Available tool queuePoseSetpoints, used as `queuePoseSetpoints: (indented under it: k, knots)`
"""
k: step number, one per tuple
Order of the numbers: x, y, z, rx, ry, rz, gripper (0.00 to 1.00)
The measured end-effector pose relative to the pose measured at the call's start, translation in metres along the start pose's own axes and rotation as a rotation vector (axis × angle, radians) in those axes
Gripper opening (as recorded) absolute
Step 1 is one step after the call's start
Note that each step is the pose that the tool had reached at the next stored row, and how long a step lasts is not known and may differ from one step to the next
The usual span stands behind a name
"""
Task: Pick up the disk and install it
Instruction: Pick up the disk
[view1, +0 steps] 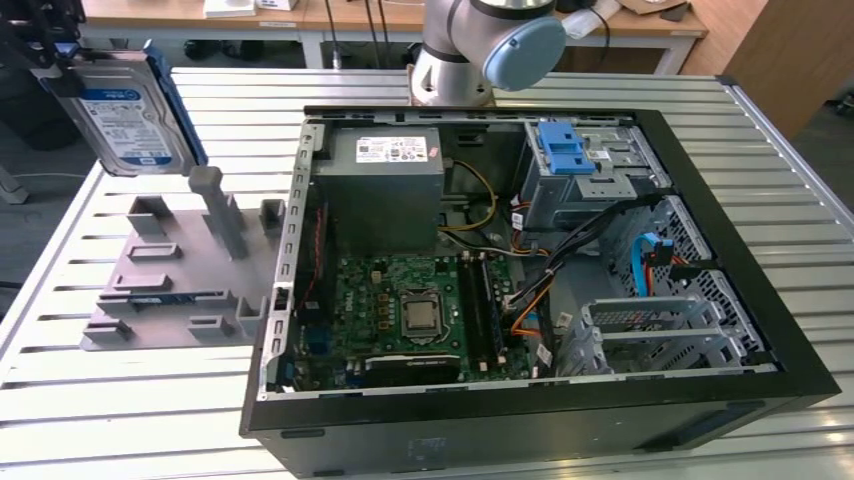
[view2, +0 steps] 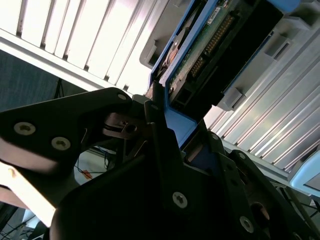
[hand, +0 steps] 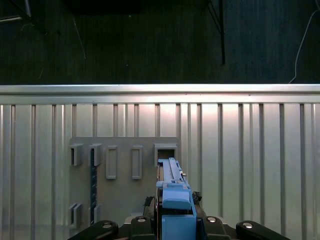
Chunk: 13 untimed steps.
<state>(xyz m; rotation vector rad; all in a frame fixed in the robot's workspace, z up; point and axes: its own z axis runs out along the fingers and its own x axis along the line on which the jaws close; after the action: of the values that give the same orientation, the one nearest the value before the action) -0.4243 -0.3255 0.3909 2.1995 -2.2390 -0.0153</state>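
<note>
Gripper (view1: 56, 68) is clamped on the disk (view1: 127, 118), jaws closed on its blue carrier bracket (hand: 175, 200). The disk hangs in the air, tilted, label facing the exterior camera. It's above the grey fixture plate (view1: 174, 270) at the exterior view's left, well apart from the open PC case (view1: 747, 300). In the second wrist view the fingers (view2: 160, 130) pinch the bracket edge, with the disk's connector side in sight. The slatted metal table (hand: 250, 150) is underneath. Inside the case, a drive cage (view1: 587, 175) sits near the power supply (view1: 380, 185).
</note>
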Motion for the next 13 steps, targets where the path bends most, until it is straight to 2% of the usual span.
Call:
queuePoseSetpoints:
  k: [13]
  knots:
    - [-0.0001, 0.0001, -0.0075, 0.0, 0.0, 0.0, 0.36]
